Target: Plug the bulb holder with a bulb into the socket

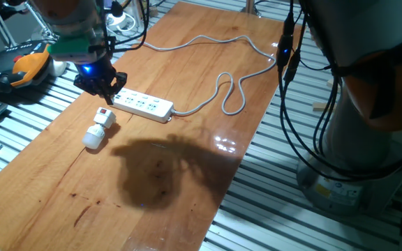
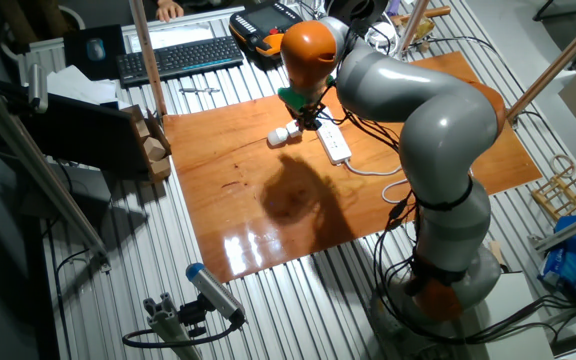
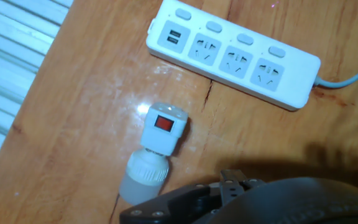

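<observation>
The bulb holder with a bulb (image 1: 99, 127) lies on its side on the wooden table, red switch facing up and frosted bulb toward the near left. It also shows in the hand view (image 3: 158, 144) and in the other fixed view (image 2: 282, 135). The socket (image 1: 143, 105) is a long white power strip just beyond it, seen in the hand view (image 3: 235, 53) with its row of outlets. My gripper (image 1: 102, 92) hovers above the strip's left end and the bulb holder. It is shut and holds nothing. Only its dark body (image 3: 229, 199) shows in the hand view.
The strip's grey cord (image 1: 223, 92) loops across the table to the right and back. An orange teach pendant (image 1: 26, 66) lies off the table's left edge. A keyboard (image 2: 178, 55) sits beyond the table. Ribbed metal surrounds the wooden top (image 1: 152, 195).
</observation>
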`<move>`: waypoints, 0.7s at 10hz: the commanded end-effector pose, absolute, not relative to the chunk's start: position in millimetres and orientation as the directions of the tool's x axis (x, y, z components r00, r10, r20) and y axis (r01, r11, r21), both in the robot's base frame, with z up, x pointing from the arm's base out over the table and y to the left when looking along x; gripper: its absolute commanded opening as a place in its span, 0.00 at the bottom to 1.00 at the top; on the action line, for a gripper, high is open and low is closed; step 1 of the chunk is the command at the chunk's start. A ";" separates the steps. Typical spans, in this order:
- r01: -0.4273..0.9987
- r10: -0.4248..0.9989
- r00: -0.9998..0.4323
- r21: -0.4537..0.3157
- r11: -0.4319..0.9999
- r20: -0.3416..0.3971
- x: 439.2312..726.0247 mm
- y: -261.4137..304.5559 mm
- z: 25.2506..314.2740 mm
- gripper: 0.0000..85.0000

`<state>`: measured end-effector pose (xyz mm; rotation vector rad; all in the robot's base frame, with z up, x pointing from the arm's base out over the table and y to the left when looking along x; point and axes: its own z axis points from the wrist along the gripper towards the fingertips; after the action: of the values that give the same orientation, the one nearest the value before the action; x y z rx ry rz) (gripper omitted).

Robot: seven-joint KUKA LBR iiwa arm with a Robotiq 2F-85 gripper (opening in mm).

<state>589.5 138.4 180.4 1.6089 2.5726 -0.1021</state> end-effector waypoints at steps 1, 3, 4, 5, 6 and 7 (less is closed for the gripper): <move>0.904 0.897 -0.421 0.012 0.427 -0.135 589.4 138.4 180.4 0.00; 0.924 0.912 -0.373 0.023 0.382 -0.171 589.4 138.4 180.4 0.00; 0.935 0.920 -0.343 0.029 0.354 -0.191 591.1 140.2 179.1 0.00; 0.938 0.920 -0.333 0.029 0.345 -0.206 594.1 142.1 175.6 0.00; 0.938 0.920 -0.329 0.034 0.344 -0.214 598.6 142.1 170.0 0.00; 0.940 0.921 -0.325 0.032 0.339 -0.214 603.8 141.8 167.1 0.00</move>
<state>604.7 141.5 167.0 1.6986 2.4035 -0.1429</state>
